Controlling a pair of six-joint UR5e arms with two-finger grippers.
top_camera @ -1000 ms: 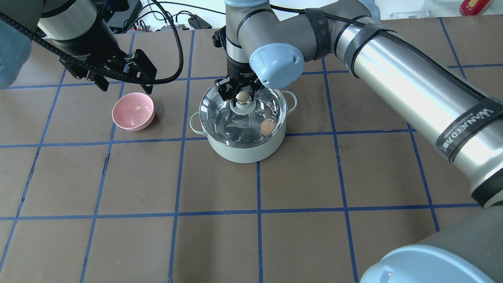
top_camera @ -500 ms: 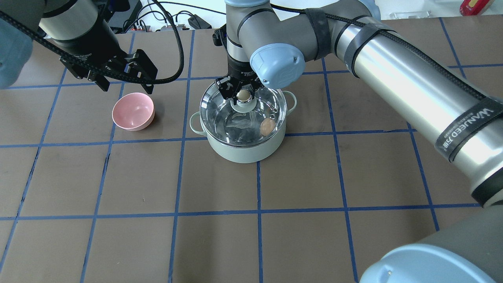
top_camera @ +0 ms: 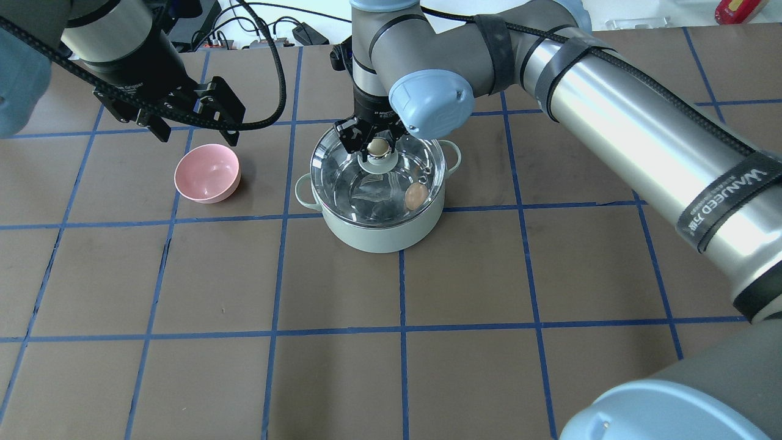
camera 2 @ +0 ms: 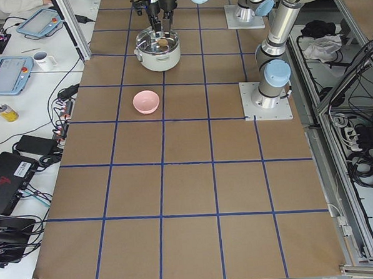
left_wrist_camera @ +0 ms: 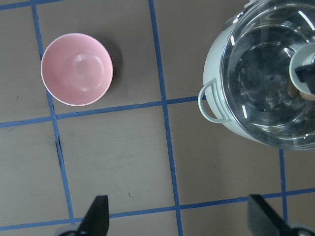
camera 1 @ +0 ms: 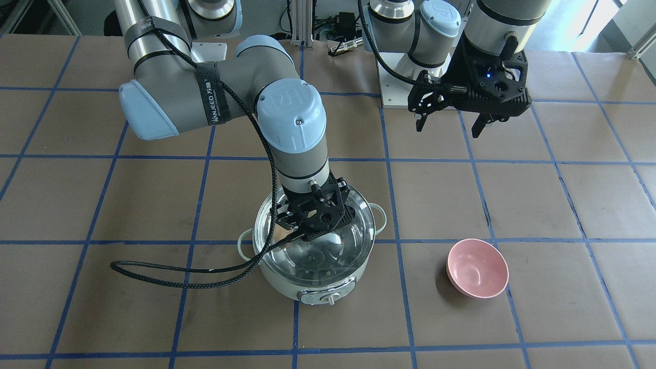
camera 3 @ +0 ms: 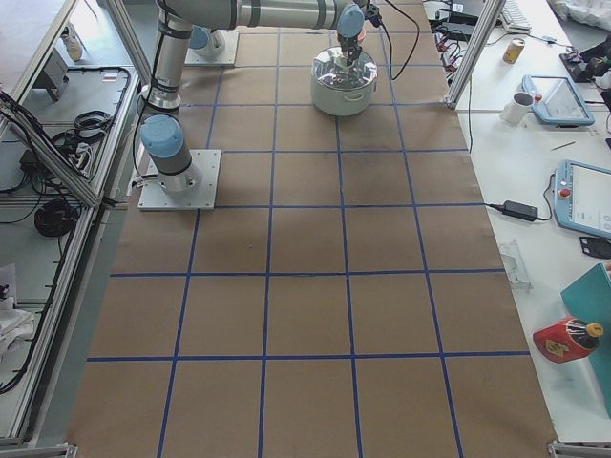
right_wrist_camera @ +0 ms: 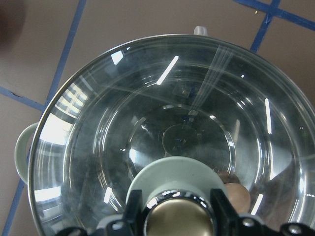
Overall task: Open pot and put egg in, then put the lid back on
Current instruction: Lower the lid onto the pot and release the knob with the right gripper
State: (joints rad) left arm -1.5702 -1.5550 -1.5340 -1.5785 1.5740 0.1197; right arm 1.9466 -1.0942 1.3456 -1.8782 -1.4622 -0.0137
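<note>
Our right arm (top_camera: 611,116) stretches forward with its wrist turned straight down, and the right gripper (top_camera: 377,145) has its fingers (right_wrist_camera: 132,210) closed against both sides of the knob (right_wrist_camera: 178,222) of the lid (top_camera: 366,186). Our left gripper (camera 1: 448,128) hangs aloft, fingers (left_wrist_camera: 96,219) spread wide, pointing down.

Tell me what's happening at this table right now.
The right gripper is down on the pot, its fingers closed around the knob of the glass lid, which sits on the pot's rim. The egg lies inside, visible through the glass. The left gripper hangs open above the table near the pink bowl, holding nothing.
</note>
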